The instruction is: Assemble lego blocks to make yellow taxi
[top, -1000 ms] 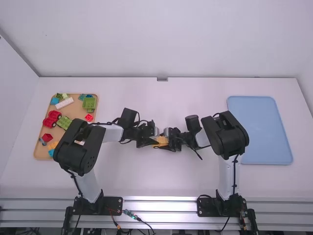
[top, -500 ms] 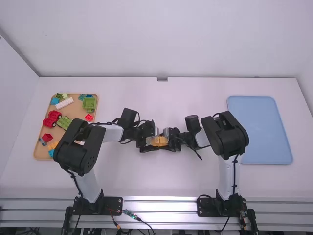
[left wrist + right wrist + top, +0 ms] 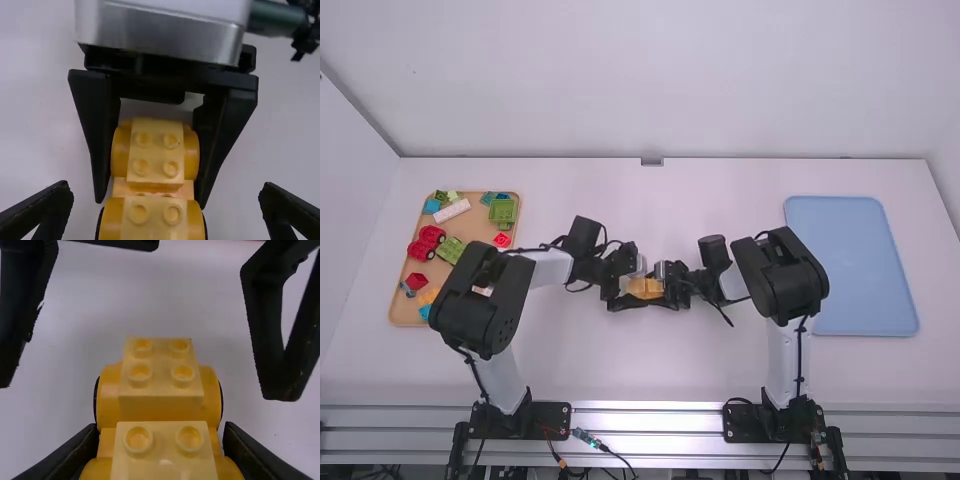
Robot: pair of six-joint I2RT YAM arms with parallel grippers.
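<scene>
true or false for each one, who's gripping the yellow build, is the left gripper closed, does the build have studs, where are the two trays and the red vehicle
1. The right gripper grips the yellow build. True.
2. The left gripper is closed on the build. False: its fingers stand wide apart, clear of it.
3. The build has studs on top. True.
4. The blue tray lies left of the brown tray. False: it lies to the right.
5. A red vehicle sits on the brown tray. True.
</scene>
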